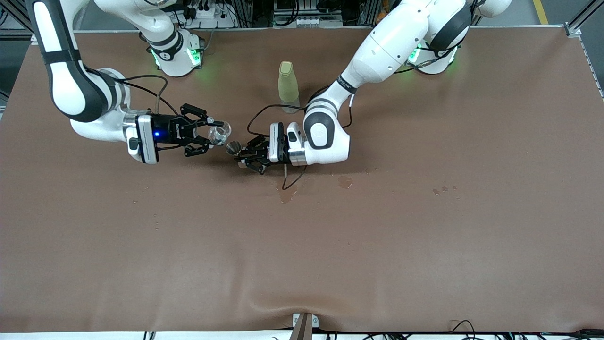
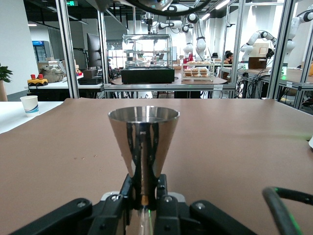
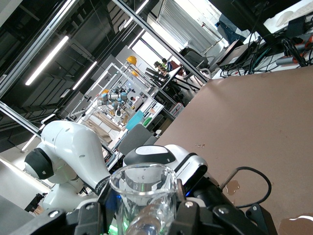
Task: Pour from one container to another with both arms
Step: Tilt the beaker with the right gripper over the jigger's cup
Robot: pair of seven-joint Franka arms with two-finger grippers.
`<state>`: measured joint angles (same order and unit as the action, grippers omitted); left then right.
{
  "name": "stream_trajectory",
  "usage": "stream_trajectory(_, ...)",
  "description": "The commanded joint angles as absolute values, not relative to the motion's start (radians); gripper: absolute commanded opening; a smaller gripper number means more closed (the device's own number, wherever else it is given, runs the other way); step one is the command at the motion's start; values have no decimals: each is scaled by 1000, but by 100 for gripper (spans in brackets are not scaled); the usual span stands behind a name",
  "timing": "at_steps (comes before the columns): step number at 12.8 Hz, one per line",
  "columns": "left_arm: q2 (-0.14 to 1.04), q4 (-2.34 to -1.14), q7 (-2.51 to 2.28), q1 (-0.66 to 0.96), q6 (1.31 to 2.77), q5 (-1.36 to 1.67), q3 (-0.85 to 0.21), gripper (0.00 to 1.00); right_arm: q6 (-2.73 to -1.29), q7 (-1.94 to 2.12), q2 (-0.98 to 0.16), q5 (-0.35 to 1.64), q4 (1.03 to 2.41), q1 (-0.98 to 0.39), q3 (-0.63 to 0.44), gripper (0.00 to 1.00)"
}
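Note:
My right gripper (image 1: 213,132) is shut on the tiny clear glass cup (image 1: 220,132), tipped on its side with its mouth toward the jigger; the cup (image 3: 143,196) fills the right wrist view between the fingers (image 3: 188,213). My left gripper (image 1: 246,156) is shut on the narrow waist of the silvery metal jigger (image 1: 233,148), which stands upright over the table. In the left wrist view the jigger (image 2: 143,139) rises from between the black fingers (image 2: 161,191). The cup's rim hangs well above the jigger's rim.
A tall pale yellow-green bottle (image 1: 288,86) stands upright on the brown table (image 1: 424,236), farther from the front camera than both grippers. Wet spots (image 1: 344,182) mark the cloth near the left arm's wrist. A black cable (image 1: 292,182) loops under that wrist.

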<state>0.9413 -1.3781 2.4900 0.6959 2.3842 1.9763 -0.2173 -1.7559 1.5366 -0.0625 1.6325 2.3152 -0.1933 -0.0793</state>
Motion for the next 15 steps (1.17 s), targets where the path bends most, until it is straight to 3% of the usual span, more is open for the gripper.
stream_trajectory(1, 959, -1338, 2505, 713, 2404, 2013, -207, 0, -1766, 1517, -14, 1658, 2368, -209, -89, 25)
stream_trajectory(8, 962, -1336, 2511, 719, 2408, 2025, -207, 0, -1755, 1540, 6, 1658, 2457, -204, -89, 24)
stream_trajectory(15, 960, -1345, 2516, 715, 2407, 2040, -207, 0, -1767, 1407, -24, 1661, 2457, -201, -89, 24)
